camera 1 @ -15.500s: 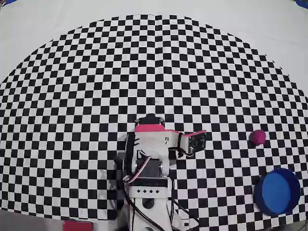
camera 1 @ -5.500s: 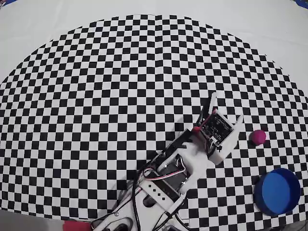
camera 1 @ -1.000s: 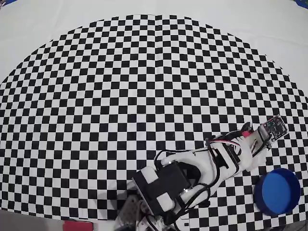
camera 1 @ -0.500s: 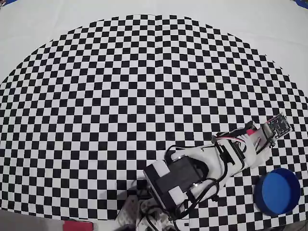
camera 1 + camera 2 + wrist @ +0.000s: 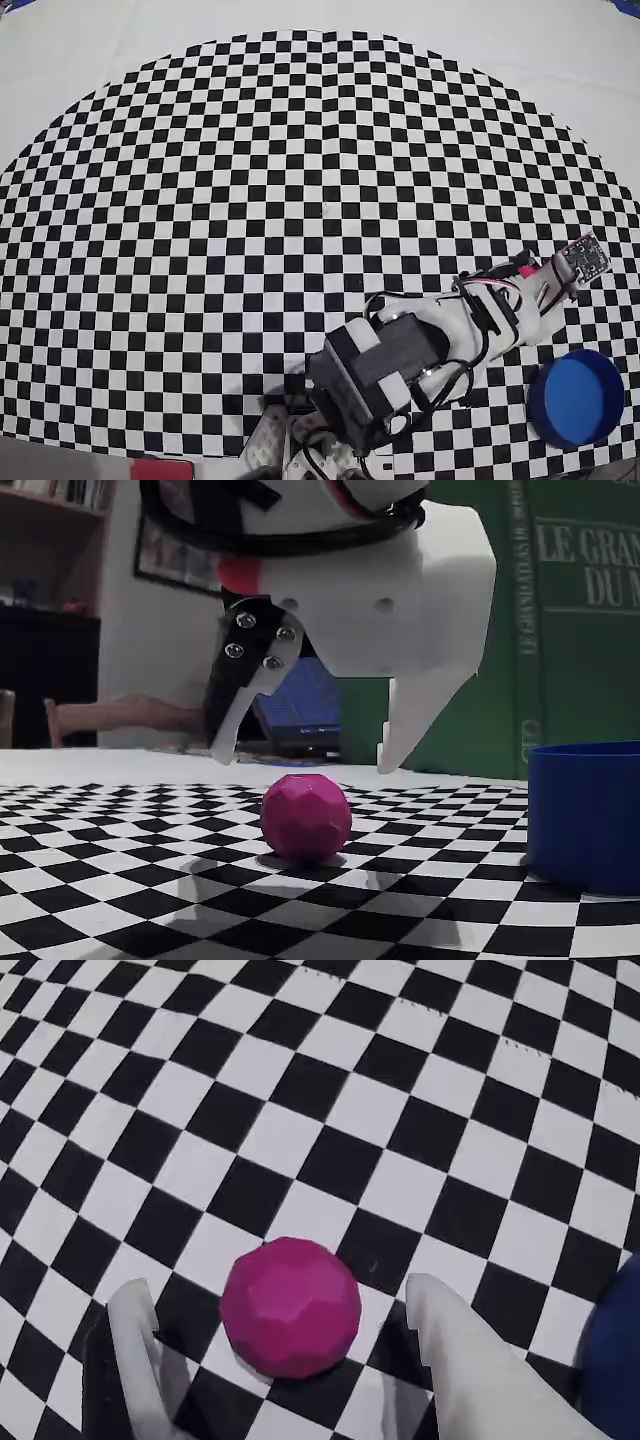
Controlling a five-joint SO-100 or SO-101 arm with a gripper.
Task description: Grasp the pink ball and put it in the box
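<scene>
Overhead view. Table (image 5: 120, 60): pale surface carrying a black-and-white checkered mat. Arm: white, reaching from the bottom centre out toward the right edge of the mat. End effector (image 5: 560, 285): at the far right, its tips hidden under the wrist housing, so its state cannot be read here. Pink ball: not visible, covered by the arm. Box (image 5: 577, 396): round, blue, low-rimmed, at lower right, below and just right of the wrist, near the mat's edge. Open room: the checkered field above and left of the arm is bare; the short stretch between wrist and box holds nothing.

Wrist view. Pink ball (image 5: 291, 1306): faceted magenta sphere resting on the checkered surface, between the two fingers (image 5: 135, 1355), touching neither. End effector (image 5: 285, 1360): spread wide, holding nothing; gaps show on both sides of the ball, the left one a little wider. A blue sliver at the right border is the box (image 5: 615, 1360). Being a sphere, the ball has no long axis to line up with.

Fixed view. Pink ball (image 5: 305, 817): on the table, directly below the gap. End effector (image 5: 305, 762): released, both tips hanging above the ball's top, not yet alongside it. Box (image 5: 585, 815): right of the ball, near but apart. Judgement: the coming move is a straight descent until the tips straddle the ball's widest part, then a closing; the carry to the box afterward is short and looks unobstructed, needing only lift enough to clear the rim.
</scene>
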